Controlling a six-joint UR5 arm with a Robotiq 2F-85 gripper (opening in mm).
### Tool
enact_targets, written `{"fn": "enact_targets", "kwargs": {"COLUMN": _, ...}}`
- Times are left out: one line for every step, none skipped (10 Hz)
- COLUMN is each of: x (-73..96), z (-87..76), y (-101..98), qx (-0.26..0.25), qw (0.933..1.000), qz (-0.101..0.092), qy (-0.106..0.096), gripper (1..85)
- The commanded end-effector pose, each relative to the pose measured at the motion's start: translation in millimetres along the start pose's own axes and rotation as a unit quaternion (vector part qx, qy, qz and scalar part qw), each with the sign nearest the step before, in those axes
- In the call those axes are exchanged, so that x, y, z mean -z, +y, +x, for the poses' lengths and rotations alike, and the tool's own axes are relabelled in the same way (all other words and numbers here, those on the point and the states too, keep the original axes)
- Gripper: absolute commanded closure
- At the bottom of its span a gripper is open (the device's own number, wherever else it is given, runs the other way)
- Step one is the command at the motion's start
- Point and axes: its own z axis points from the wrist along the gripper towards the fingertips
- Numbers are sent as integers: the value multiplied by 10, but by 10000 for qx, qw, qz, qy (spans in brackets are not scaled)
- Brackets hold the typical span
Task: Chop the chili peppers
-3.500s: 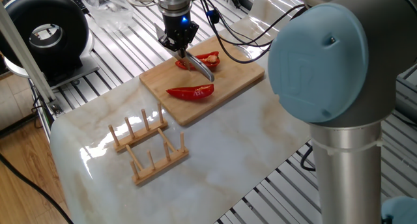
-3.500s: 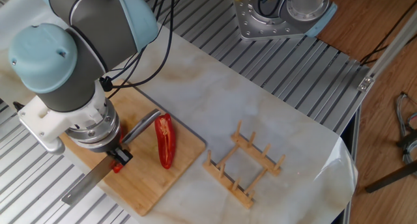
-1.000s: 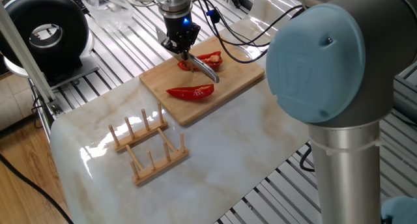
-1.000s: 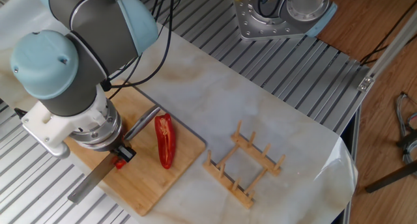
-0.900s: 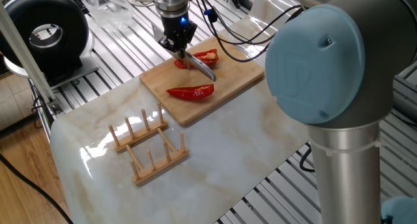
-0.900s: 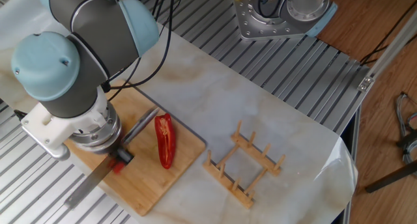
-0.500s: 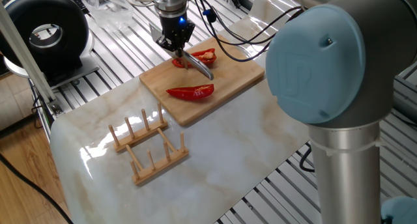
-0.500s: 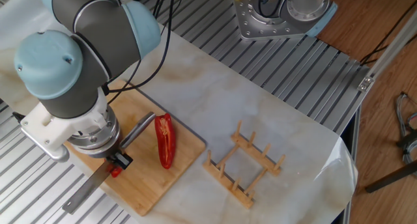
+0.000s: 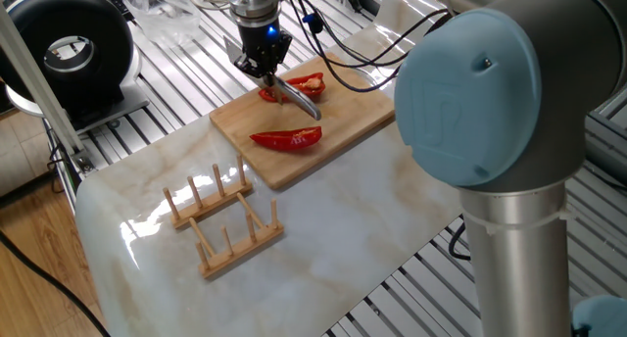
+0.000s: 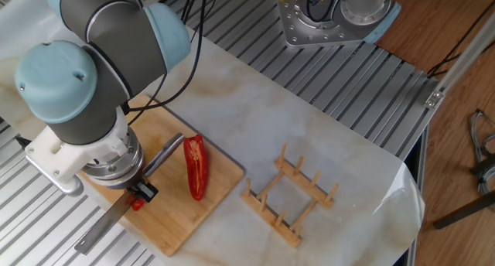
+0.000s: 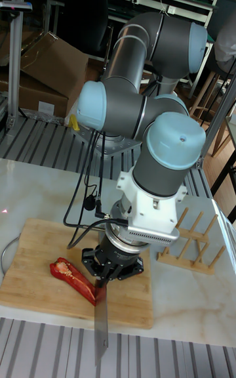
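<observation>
While the gripper (image 9: 265, 71) clamps a knife (image 11: 100, 325) over the cutting board (image 9: 348, 126), one chili pepper (image 9: 304, 83) lies under its blade and another chili pepper (image 9: 286, 138) lies nearby.

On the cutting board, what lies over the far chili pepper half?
The knife blade held by the tool lies over the far half on the board; the other fixed view shows it best.

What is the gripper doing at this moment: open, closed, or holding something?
Gripper: closed on the knife, blade down over the chili pepper on the cutting board.
</observation>
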Motion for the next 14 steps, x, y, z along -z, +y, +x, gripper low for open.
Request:
{"fn": "enact_targets", "kwargs": {"x": -40, "z": 103, "y": 9, "qx": 121, "qw": 9997, "qz": -164, "qy": 149, "gripper": 843}}
{"fn": "enact_targets", "kwargs": {"x": -99, "z": 120, "y": -47, "qx": 183, "qw": 9996, "qz": -186, "qy": 116, "gripper": 843}}
{"fn": "enact_targets", "kwargs": {"x": -93, "z": 153, "y": -85, "qx": 221, "qw": 9995, "qz": -179, "qy": 116, "gripper": 843}}
{"fn": "enact_targets", "kwargs": {"x": 0, "z": 200, "y": -80, "qx": 209, "qw": 9995, "qz": -108, "qy": 213, "gripper": 843}}
{"fn": "enact_targets", "kwargs": {"x": 115, "z": 216, "y": -29, "qx": 152, "qw": 9995, "qz": -57, "qy": 277, "gripper": 843}}
{"fn": "enact_targets", "kwargs": {"x": 205, "z": 188, "y": 2, "qx": 107, "qw": 9996, "qz": 44, "qy": 267, "gripper": 843}}
{"fn": "enact_targets", "kwargs": {"x": 218, "z": 110, "y": -41, "qx": 148, "qw": 9997, "qz": 174, "qy": 129, "gripper": 843}}
{"fn": "enact_targets", "kwargs": {"x": 219, "z": 79, "y": -70, "qx": 173, "qw": 9996, "qz": 211, "qy": 9, "gripper": 843}}
{"fn": "enact_targets", "kwargs": {"x": 266, "z": 82, "y": -98, "qx": 208, "qw": 9994, "qz": 280, "qy": 6, "gripper": 843}}
{"fn": "enact_targets", "kwargs": {"x": 290, "z": 89, "y": -99, "qx": 224, "qw": 9994, "qz": 280, "qy": 7, "gripper": 843}}
{"fn": "enact_targets", "kwargs": {"x": 332, "z": 92, "y": -44, "qx": 237, "qw": 9995, "qz": 192, "qy": -45, "gripper": 843}}
{"fn": "enact_targets", "kwargs": {"x": 384, "z": 106, "y": -34, "qx": 299, "qw": 9993, "qz": 194, "qy": -74, "gripper": 843}}
{"fn": "enact_targets", "kwargs": {"x": 429, "z": 131, "y": -31, "qx": 276, "qw": 9994, "qz": 202, "qy": -81, "gripper": 843}}
{"fn": "enact_targets", "kwargs": {"x": 451, "z": 167, "y": -53, "qx": 189, "qw": 9995, "qz": 230, "qy": -51, "gripper": 843}}
